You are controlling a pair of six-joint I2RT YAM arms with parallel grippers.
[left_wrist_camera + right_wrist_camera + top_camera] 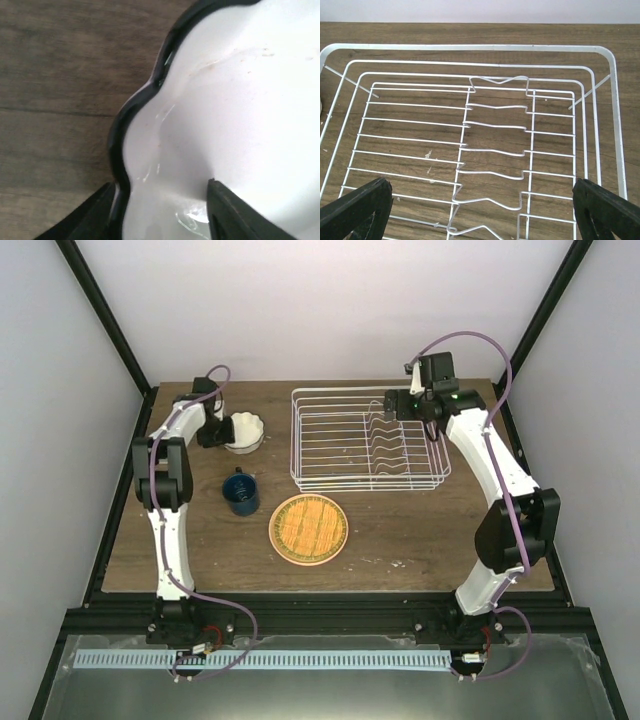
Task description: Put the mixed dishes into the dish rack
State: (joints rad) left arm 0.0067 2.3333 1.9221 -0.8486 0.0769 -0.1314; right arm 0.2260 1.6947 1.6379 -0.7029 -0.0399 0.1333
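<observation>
Scalloped bowl (240, 100) rim within open left end effector (159, 187); right end effector (480, 190) open above dish rack (470, 47).

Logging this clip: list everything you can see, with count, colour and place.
bowl: one, white, scallop-edged with a dark rim, far left of the table
mug: one, dark blue, just nearer than the bowl
orange plate: one, orange, mid-table, nearer than the rack
pink plate: one, pink, only its rim showing around the orange plate
dish rack: one, white wire, far right, nothing in it
table: one, dark wood
left arm: one, white and black, jaws either side of the bowl's wall, grip unclear
right arm: one, white and black, jaws wide open over the rack
</observation>
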